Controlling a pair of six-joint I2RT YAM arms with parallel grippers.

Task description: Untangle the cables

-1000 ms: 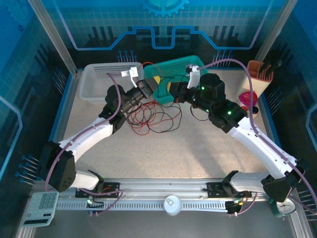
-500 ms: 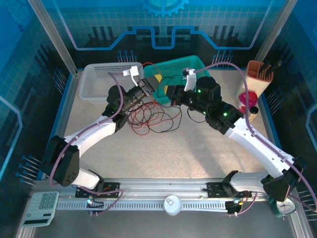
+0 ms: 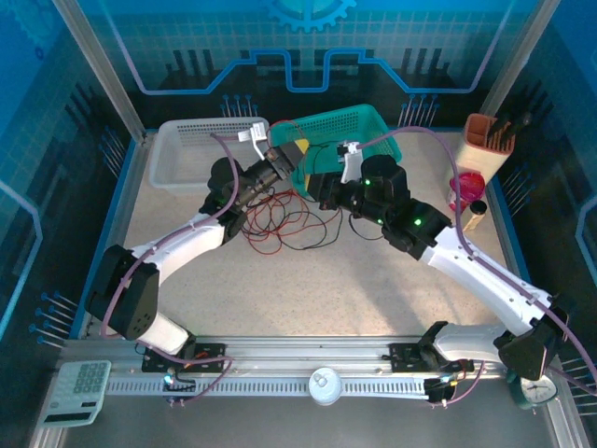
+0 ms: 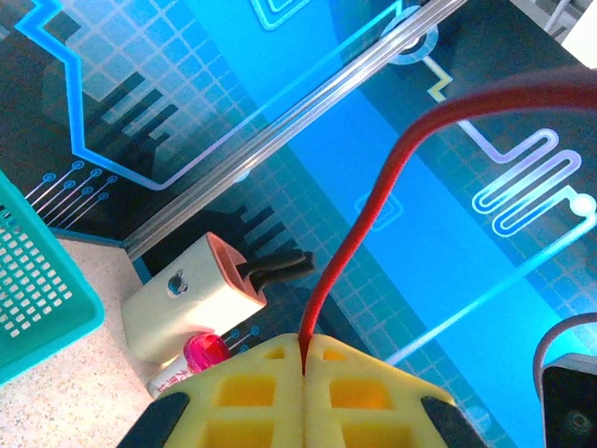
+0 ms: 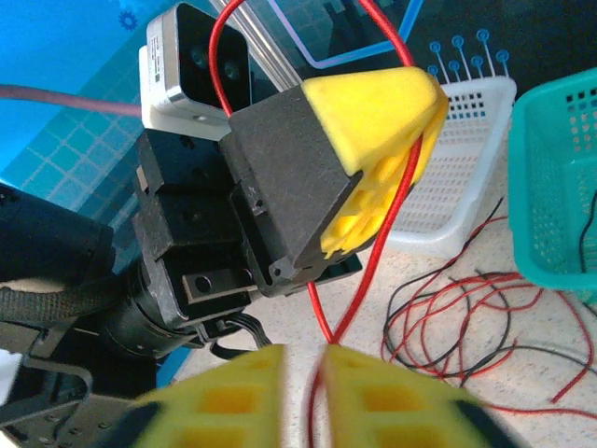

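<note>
Left gripper (image 4: 304,347) clamped on red cable (image 4: 373,205); right gripper (image 5: 303,359) parted, cable loose between its jaws. Judged: strand-separating step. Next: left draws toward 10 o'clock, off tangle (image 3: 284,224).

This is a robot lab test cell. Blue wall panels (image 3: 308,56) printed with circuit traces and a gear close in the far side and both the left and right sides, held by bare aluminium posts (image 3: 98,70). Two white robot arms (image 3: 187,245) are bolted to a slotted metal rail (image 3: 280,359) at the near edge of a speckled table (image 3: 354,299). A calculator (image 3: 79,390) sits at the near left corner.
</note>
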